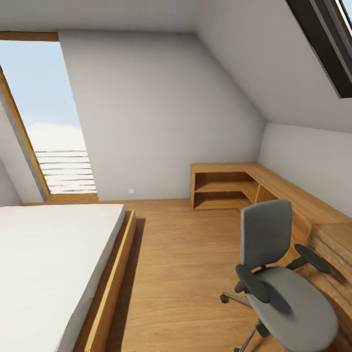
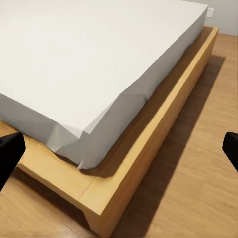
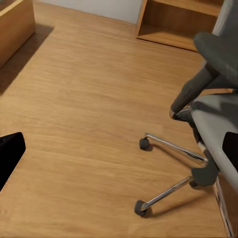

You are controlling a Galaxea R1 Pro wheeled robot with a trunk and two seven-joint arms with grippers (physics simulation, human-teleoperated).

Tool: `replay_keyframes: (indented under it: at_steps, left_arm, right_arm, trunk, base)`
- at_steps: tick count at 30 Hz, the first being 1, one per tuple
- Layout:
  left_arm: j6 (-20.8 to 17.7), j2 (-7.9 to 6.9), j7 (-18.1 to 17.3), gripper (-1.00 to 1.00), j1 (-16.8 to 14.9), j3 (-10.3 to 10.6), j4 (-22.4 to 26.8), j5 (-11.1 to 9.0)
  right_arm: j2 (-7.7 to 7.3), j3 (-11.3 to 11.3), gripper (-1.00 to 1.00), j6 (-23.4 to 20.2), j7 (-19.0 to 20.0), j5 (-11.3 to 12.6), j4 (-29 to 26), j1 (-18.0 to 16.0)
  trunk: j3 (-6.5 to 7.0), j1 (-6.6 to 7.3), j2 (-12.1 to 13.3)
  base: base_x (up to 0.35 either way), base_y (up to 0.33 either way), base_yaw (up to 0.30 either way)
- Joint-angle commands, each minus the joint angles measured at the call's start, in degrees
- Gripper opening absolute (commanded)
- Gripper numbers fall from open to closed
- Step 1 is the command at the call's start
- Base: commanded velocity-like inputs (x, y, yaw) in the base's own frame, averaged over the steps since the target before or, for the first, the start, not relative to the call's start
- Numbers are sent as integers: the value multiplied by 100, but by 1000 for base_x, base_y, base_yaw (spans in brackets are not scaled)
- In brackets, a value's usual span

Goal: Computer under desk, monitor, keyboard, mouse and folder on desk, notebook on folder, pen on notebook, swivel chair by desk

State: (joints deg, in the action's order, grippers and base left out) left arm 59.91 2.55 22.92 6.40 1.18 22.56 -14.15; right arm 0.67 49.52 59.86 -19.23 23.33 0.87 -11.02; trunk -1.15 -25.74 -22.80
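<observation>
Grey fabric swivel chair point(image 1: 286, 288) on castors stood at the right, just beside the light-wood built-in desk point(image 1: 313, 210); its seat looked bare, no folder visible. Left gripper point(image 2: 119, 148) was spread wide over the white mattress point(image 2: 94, 54), holding nothing; right gripper point(image 3: 119, 148) likewise over the wooden floor point(image 3: 84, 99). Chair should roll easily; push at the stiff backrest.

The grey swivel chair point(image 1: 283, 278) stands upright on the wooden floor point(image 1: 181, 264) just beside the wooden desk point(image 1: 313, 215) along the right wall, its backrest toward the far corner, dark armrests out to either side, seat bare, chrome legs on small dark castors.
</observation>
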Motion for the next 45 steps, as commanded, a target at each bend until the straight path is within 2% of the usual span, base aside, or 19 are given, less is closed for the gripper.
replay_keyframes:
  at_steps: [1,5,11,16,23,35,45]
  left_arm:
    - [9,0,-3,100,2,13,12,-35]
    - [9,-8,-6,100,2,36,12,-35]
    - [9,-16,2,100,2,280,4,-41]
    - [9,-18,2,100,2,323,-46,-42]
    - [9,-25,2,100,2,329,-95,-38]
    - [9,-20,10,100,2,330,-102,-35]
    - [9,-18,11,100,2,330,-102,-37]
  right_arm:
    - [0,49,100,14,-28,18,11,-5]
    - [-5,49,100,14,-21,14,17,-5]
    - [-5,49,100,14,-19,13,18,-5]
    - [-5,44,100,14,-19,13,14,-6]
    - [-11,41,100,14,-13,13,10,-5]
    - [-6,41,100,14,-13,13,11,-5]
    - [-36,33,100,14,-11,13,18,-5]
  trunk:
    - [-15,-4,-12]
    - [-23,-4,-12]
    - [-24,-4,-12]
    - [-24,-4,-12]
    - [-24,-4,-12]
    - [-24,-4,-12]
    - [-24,-4,-12]
  base:
    - [81,0,261]
    - [203,0,159]
    - [320,0,13]
    - [329,0,2]
    - [330,9,-22]
    - [303,182,-43]
    - [314,19,-1]
